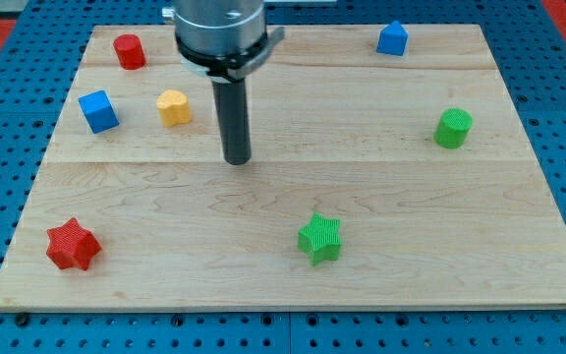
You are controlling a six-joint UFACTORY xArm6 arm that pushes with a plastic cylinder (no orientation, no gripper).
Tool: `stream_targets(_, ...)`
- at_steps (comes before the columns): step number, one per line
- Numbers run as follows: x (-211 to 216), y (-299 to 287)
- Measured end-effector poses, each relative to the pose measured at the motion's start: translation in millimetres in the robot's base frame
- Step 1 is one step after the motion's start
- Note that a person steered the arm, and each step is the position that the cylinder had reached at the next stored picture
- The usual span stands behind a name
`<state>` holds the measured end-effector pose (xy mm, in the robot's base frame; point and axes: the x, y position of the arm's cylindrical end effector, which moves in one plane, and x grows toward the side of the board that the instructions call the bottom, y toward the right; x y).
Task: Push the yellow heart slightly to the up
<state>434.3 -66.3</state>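
Observation:
The yellow heart (174,107) lies on the wooden board (293,265) at the upper left. My tip (237,159) rests on the board to the right of the heart and a little below it, about a block's width away, not touching it. A blue cube (98,110) sits just left of the heart. A red cylinder (130,51) stands above and to the left of it.
A red star (73,245) lies at the lower left. A green star (320,239) lies at the lower middle. A green cylinder (452,129) stands at the right. A blue triangular block (392,38) sits at the upper right.

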Motion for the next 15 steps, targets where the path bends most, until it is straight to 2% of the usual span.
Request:
stream_targets(4,-9.8,-107.4)
stream_targets(6,-9.8,-100.4)
stream_targets(8,-0.7,-29.8)
stream_targets(11,5.4,-31.6)
stream_targets(12,5.4,-64.2)
stream_targets(13,-8.8,-95.3)
stream_targets(15,-73.3,-101.3)
